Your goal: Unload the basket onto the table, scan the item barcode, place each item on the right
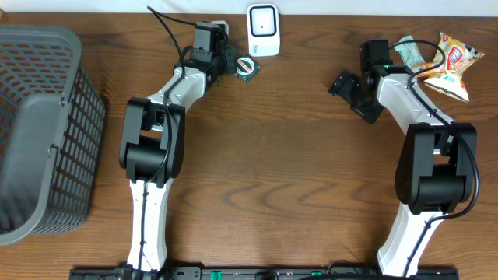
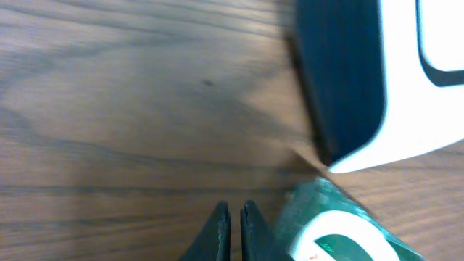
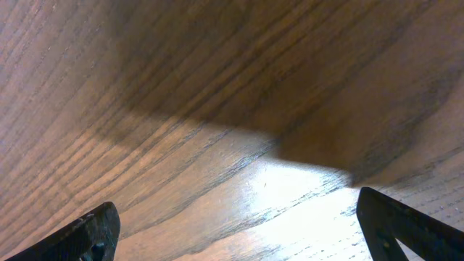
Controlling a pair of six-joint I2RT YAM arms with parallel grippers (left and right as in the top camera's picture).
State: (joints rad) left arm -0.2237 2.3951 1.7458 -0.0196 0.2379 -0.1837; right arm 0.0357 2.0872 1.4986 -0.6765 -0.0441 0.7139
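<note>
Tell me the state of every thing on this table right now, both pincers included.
Left pincer: shut, nothing between its tips.
Right pincer: open, empty.
Green packet: lying on the table beside the left pincer, not gripped.
Scanner: on the table, untouched.
Basket: upright at the left edge.
Chip bag: lying behind the right arm, untouched.

We see left gripper point(image 1: 231, 62) just beside round green item point(image 1: 247, 67), white scanner point(image 1: 263, 29) near behind. Right gripper point(image 1: 352, 97) spread wide near snack bags point(image 1: 451, 66). Gray basket point(image 1: 47, 35) far left.
</note>
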